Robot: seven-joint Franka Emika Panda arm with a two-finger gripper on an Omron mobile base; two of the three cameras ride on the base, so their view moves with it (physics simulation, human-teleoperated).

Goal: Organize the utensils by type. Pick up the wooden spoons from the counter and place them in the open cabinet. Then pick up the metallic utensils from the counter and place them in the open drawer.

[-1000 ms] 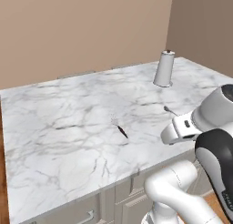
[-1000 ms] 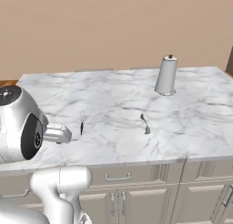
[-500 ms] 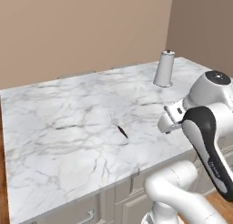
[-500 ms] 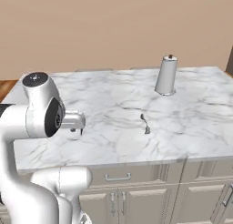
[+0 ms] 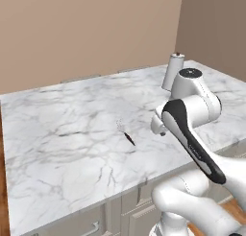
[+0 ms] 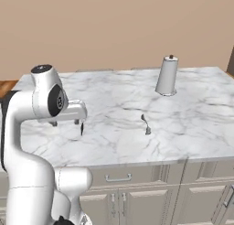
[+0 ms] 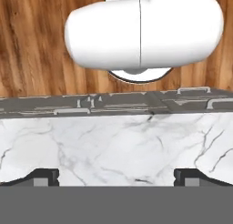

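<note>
Marble filled the scene as I hung my gripper [image 7: 116, 176] over the counter [image 5: 72, 129], near its front edge, fingers [image 7: 43, 176] spread as wide as they go and holding nothing. From the camera on my hand, the two dark tips stood far apart at the bottom of the picture, bare veined stone between them, with the grey cabinet fronts [image 7: 91, 104] and the wooden floor [image 7: 32, 45] beyond the counter's front edge.

The slim dark-handled utensil [image 5: 129, 137] lay on the counter a little back from the front edge, pale metal end pointing toward the wall, dark handle toward the front. In the left base view it lay just to the left of my wrist; in the right base view it [image 6: 82, 128] showed right beside my hand, partly hidden by it, and I could not tell whether anything touched it.

The small silver spoon [image 6: 146, 124] lay flat on the counter further toward the right end, well apart from the dark-handled utensil and forward of a tall pale grey canister [image 6: 167, 76] with a small dark knob. That canister stood upright near the back edge, toward the counter's right end.

Drawer fronts with small bar handles [image 6: 118, 177] ran shut beneath the front edge.
</note>
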